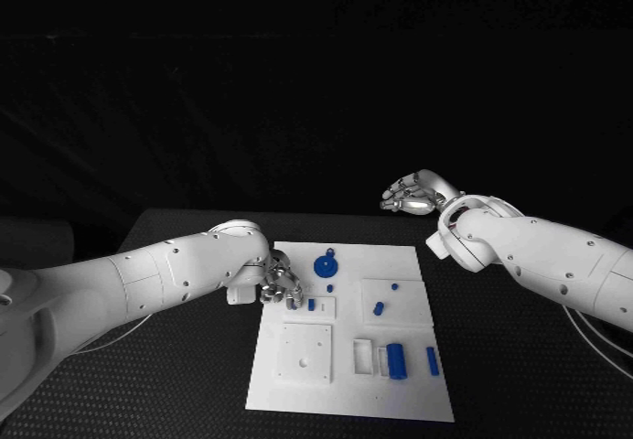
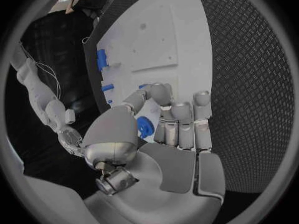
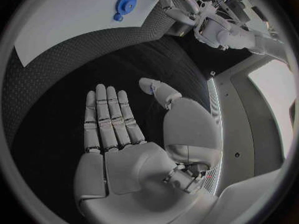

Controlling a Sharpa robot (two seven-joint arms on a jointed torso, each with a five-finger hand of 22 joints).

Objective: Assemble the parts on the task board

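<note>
We see the white task board (image 1: pixel 409 274) lying in the middle of the black worktop (image 1: pixel 172 375), and most of the work seems to be still ahead. Several blue parts lie loose on the board: a round disc part (image 1: pixel 326 266) near its far edge, a small peg (image 1: pixel 379 308) on the raised square in the middle, and at the near side a thick blue block (image 1: pixel 396 358) beside a slim blue bar (image 1: pixel 433 360). We judge that these are not yet seated in their final places, though we cannot tell for sure which of them already stand in a slot. The square plate (image 1: pixel 306 352) at the near left has holes with nothing in them.

The left robot hand (image 1: pixel 274 285) hangs over the left edge of the board, just beside a short blue piece (image 1: pixel 311 305). In the left wrist view its fingers (image 2: pixel 181 122) are curled in over a blue part (image 2: pixel 145 126), but we cannot tell if it really holds that part or only hovers above it.

The right robot hand (image 1: pixel 415 195) is raised beyond the far right corner of the board, well apart from all parts. In the right wrist view its fingers (image 3: pixel 109 117) are stretched flat and it holds nothing.
</note>
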